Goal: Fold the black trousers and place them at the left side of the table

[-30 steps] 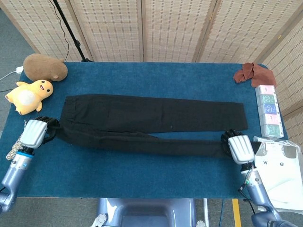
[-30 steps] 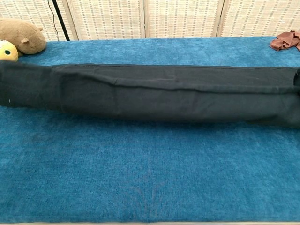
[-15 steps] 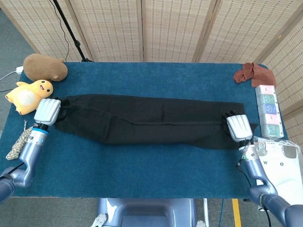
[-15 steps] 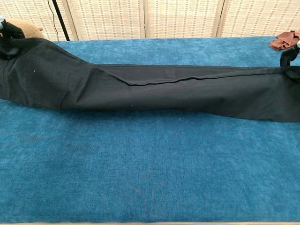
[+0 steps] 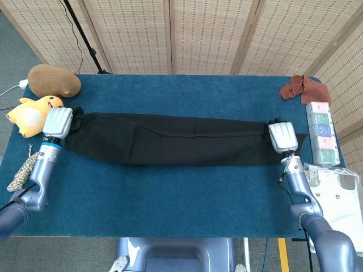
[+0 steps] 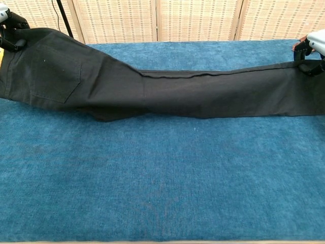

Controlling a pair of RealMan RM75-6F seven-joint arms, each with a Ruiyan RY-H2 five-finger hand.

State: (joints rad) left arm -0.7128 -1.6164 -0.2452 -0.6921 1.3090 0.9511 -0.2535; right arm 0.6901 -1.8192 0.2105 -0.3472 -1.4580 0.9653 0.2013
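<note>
Long black cotton trousers lie stretched left to right across the middle of the blue carpeted surface, one leg folded over the other into a single narrow band. The waist end is on the robot's left, the cuffs on its right.

Left hand grips the waist end, with its dark fingers curled into the fabric in the chest view. That end is raised off the surface, and a back pocket faces the chest camera. Right hand grips the cuff end, fingers clenched on the cloth at the frame edge. Both hands are palm down, white backs up in the head view.

The trousers sag slightly mid-span, and the fold edge runs along the top as a thin seam line.

Off to the side:
- Yellow plush duck sits just beside the left hand.
- Brown plush toy lies behind the duck at the far left corner.
- Crumpled rust-brown cloth sits at the far right corner.
- Row of pastel boxes runs along the right edge.
- White plastic bag lies near the right front.
</note>
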